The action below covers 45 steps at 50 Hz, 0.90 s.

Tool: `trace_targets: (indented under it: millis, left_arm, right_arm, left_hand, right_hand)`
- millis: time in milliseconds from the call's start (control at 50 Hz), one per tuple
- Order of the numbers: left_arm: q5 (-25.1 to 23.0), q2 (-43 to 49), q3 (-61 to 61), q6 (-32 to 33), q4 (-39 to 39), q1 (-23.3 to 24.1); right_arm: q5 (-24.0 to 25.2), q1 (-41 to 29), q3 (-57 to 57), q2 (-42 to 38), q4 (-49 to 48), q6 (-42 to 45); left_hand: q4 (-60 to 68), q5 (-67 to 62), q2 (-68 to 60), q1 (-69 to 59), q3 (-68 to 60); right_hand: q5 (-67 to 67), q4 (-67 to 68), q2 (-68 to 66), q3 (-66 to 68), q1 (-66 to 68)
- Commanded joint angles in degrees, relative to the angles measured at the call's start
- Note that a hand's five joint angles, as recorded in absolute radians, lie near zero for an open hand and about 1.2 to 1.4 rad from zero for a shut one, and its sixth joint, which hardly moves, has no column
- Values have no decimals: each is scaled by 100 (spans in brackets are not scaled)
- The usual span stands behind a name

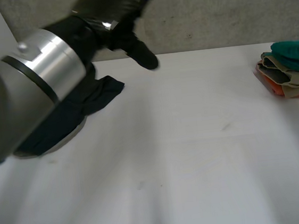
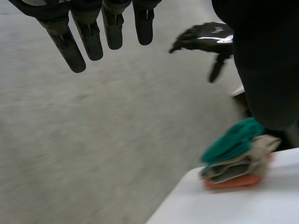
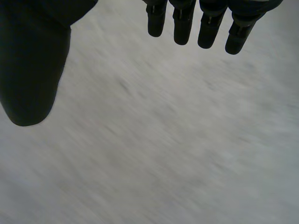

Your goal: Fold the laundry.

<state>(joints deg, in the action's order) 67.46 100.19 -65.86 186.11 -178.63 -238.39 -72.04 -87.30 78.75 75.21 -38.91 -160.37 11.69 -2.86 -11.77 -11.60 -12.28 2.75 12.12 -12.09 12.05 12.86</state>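
Nearest the camera, the left arm (image 1: 33,76) crosses the near-left of the tabletop (image 1: 186,156), with the left hand (image 1: 120,16) raised beyond the far edge. Its fingers (image 2: 70,46) are straight and spread, holding nothing. The right hand (image 2: 205,36) is raised well above tabletop height, its fingers (image 3: 184,25) straight and slightly apart, also empty.

A dark cloth (image 1: 92,99) lies rumpled on the tabletop, partly under the left arm; it looks like the piece to fold. At the right edge sits a stack of folded clothes (image 1: 292,70), teal on top with beige and orange below.

The dark cloth should be light, limp and a little slippery on the smooth surface. I would pinch 2 corners along its exposed edge, 1 per hand, and draw it flat before folding.
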Motion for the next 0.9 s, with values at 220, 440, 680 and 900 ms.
trace_targets:
  millis: [220,440,680,900]
  left_arm:
    - [1516,1772,28,1872,215,-2791]
    - [736,4288,1128,3185,-601,-3406]
    - [268,4729,1559,3124,-928,-3319]
    - [760,2148,751,1160,-1288,-2354]
  right_arm:
    - [15,-1844,1581,-665,2327,1271]
    - [-29,-1808,2144,-753,1922,1289]
    - [-64,-1800,2285,-841,1861,1350]
    - [-73,-1782,2320,-657,1843,1289]
  left_hand:
    - [-46,163,55,38,106]
    - [-47,164,55,39,106]
    - [6831,-6714,-6823,-6840,-6772]
    - [6831,-6714,-6823,-6840,-6772]
  right_hand:
    - [-275,-212,209,-205,-286]
    - [-275,-212,209,-205,-286]
    - [-275,-212,209,-205,-286]
    - [-275,-212,209,-205,-286]
